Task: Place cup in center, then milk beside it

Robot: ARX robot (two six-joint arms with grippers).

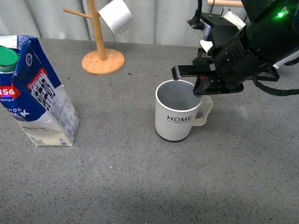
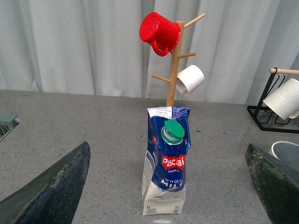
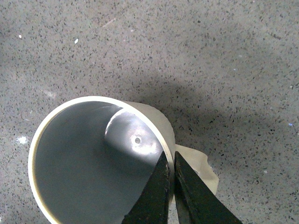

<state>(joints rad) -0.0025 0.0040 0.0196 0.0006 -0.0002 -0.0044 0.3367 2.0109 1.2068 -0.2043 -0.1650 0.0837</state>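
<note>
Near the middle of the grey table (image 1: 140, 186) stands the cup (image 1: 177, 112), upright and with its handle turned toward the right arm. The right gripper (image 1: 198, 81) is on it. In the right wrist view its jaws are pressed together on the rim by the handle, one finger inside and one outside, pinching the wall of the cup (image 3: 93, 158). So by my call the first half is all but done: the cup is in place, but the grip is not yet let go.

The milk (image 1: 37, 93) is over at the left, well apart from the cup, upright and untouched. The left gripper (image 2: 167, 149) hangs short of it with its jaws spread wide, the carton framed between them. Bringing it in beside the cup is the whole second half, not yet begun.

For writing, the cup reads "HOME" in black. The carton shows "Pascual" in red, "WHOLE MILK" in white and "1L" at the foot. The finer print is too small to read. At the back stands a wooden mug tree (image 1: 100, 46).
</note>
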